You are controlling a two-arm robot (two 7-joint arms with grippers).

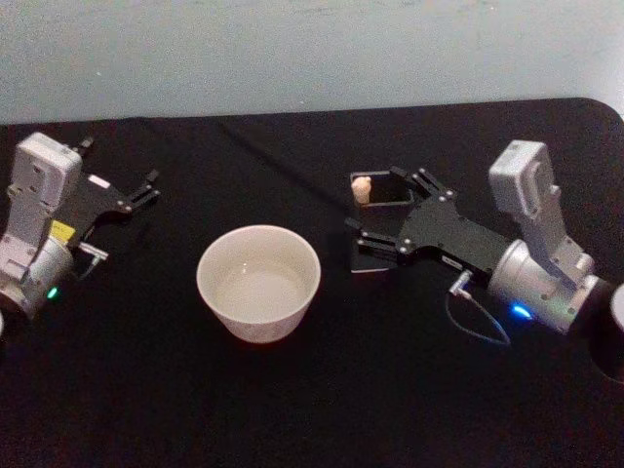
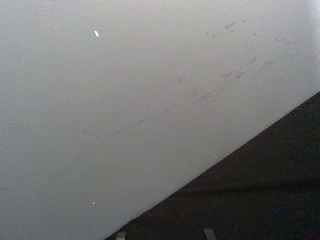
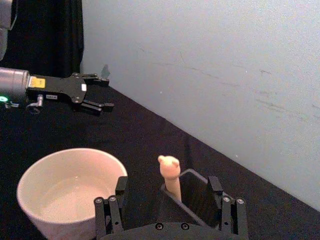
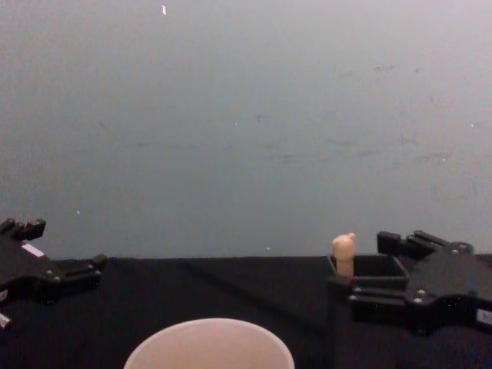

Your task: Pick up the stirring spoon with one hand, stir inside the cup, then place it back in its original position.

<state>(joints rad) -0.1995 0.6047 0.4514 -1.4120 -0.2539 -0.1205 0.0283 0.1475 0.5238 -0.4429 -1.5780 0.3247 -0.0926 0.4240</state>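
Where the black cloth-covered table (image 1: 292,419) lies nearest the robot, a wide round cream cup (image 1: 258,327) (image 3: 35,220) (image 4: 207,346) with a pale pinkish rim stands upright at the middle, its inside bare and pale.

Just behind it and to the robot's right stands the dark grey, square-mouthed box-shaped holder (image 1: 369,261) (image 3: 197,192) (image 4: 377,265), narrower than the cup and a little apart from it. The stirring spoon (image 1: 362,188) (image 3: 170,177) (image 4: 344,252) stands in the corner of the holder nearest the cup. Its beige, knob-topped wooden-looking handle rises above the mouth, while the stem and bowl are hidden inside.

The right gripper (image 1: 374,201) (image 3: 168,184) (image 4: 365,265), black on a silver-grey cylindrical wrist, reaches in from the right. Its jaws are spread wide and grasp nothing: one finger lies by the holder's far edge and the other across its near side, with the spoon handle between them and untouched. Whether the fingers touch the holder cannot be told.

Well apart, on the far left, the left gripper (image 1: 149,187) (image 3: 106,93) (image 4: 65,244), black with a small white tag, hangs idle above the table with its jaws parted and empty.

Beyond the table's back edge rises a pale grey-blue wall (image 1: 292,49) (image 2: 125,100).
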